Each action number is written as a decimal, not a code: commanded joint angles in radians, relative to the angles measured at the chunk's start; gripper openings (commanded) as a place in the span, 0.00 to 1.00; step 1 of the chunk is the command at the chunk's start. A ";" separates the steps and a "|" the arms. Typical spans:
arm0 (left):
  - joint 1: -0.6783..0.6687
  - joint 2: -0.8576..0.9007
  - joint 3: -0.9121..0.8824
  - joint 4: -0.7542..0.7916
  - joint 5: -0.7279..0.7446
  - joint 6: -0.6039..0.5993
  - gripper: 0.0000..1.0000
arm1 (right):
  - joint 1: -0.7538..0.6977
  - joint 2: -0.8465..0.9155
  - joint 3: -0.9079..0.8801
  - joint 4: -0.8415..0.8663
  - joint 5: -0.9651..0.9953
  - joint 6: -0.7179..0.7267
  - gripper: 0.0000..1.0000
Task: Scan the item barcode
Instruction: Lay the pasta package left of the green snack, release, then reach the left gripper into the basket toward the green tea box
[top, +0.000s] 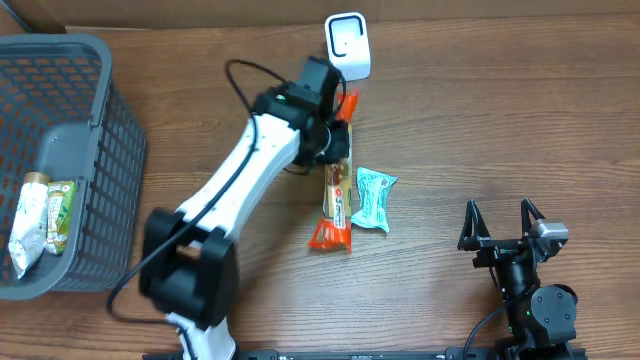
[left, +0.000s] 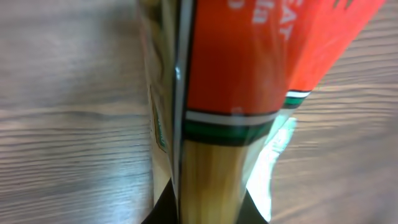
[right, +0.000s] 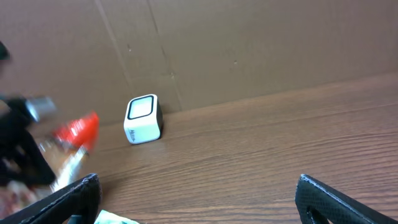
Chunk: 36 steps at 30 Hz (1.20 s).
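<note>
Packet (left: 230, 62) orange-red above white and green stripes, tan below.

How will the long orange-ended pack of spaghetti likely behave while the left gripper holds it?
The left gripper is shut on the orange-ended pack of spaghetti near its middle, so its long free ends may sag or swing. Its skin looks glossy, likely slippery, and could slide. It seems thin, probably light.

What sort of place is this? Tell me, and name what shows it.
Probably a mock shop checkout on a test bench: a white barcode scanner, a grey shopping basket holding packets, and a pack of spaghetti in the left gripper and a teal packet on the wooden table, with cardboard behind.
</note>
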 joint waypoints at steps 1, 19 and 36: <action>-0.001 0.018 0.005 0.019 0.081 -0.055 0.20 | 0.005 -0.012 -0.011 0.006 0.006 -0.008 1.00; 0.227 -0.286 0.564 -0.456 -0.042 0.175 0.69 | 0.005 -0.012 -0.011 0.006 0.006 -0.008 1.00; 0.940 -0.420 0.480 -0.596 -0.343 0.249 0.99 | 0.005 -0.012 -0.011 0.006 0.006 -0.008 1.00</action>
